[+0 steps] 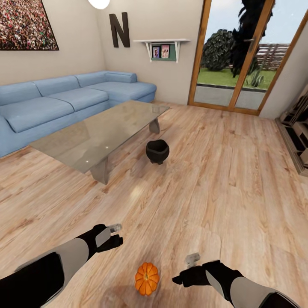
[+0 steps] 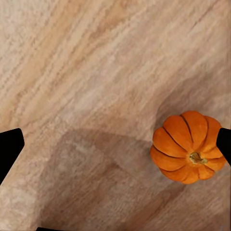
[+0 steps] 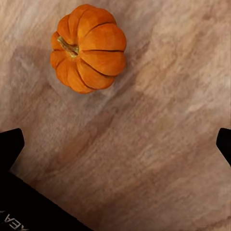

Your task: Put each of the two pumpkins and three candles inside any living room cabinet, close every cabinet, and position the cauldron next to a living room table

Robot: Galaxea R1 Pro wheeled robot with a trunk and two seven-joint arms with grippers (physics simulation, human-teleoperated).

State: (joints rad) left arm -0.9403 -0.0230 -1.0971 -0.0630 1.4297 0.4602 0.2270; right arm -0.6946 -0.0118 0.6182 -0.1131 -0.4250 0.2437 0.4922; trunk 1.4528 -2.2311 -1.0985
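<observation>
One small orange ribbed pumpkin (image 1: pixel 147 278) lies on the wood floor close in front of me, between my two hands. My left gripper (image 1: pixel 114 235) hovers to its left, open and empty. In the left wrist view the pumpkin (image 2: pixel 186 147) sits by one fingertip (image 2: pixel 9 149). My right gripper (image 1: pixel 186 269) is open just right of the pumpkin (image 3: pixel 87 48), which lies off to the side of its spread fingers. The black cauldron (image 1: pixel 157 151) stands on the floor beside the glass-topped table (image 1: pixel 98 134). The candles and the cabinet are out of view.
A blue corner sofa (image 1: pixel 64 100) runs behind the table along the left wall. Glass patio doors (image 1: pixel 239 55) are at the back. A beige-and-black fireplace (image 1: pixel 299 137) edges in at the right. Open wood floor (image 1: pixel 222 188) stretches between me and the doors.
</observation>
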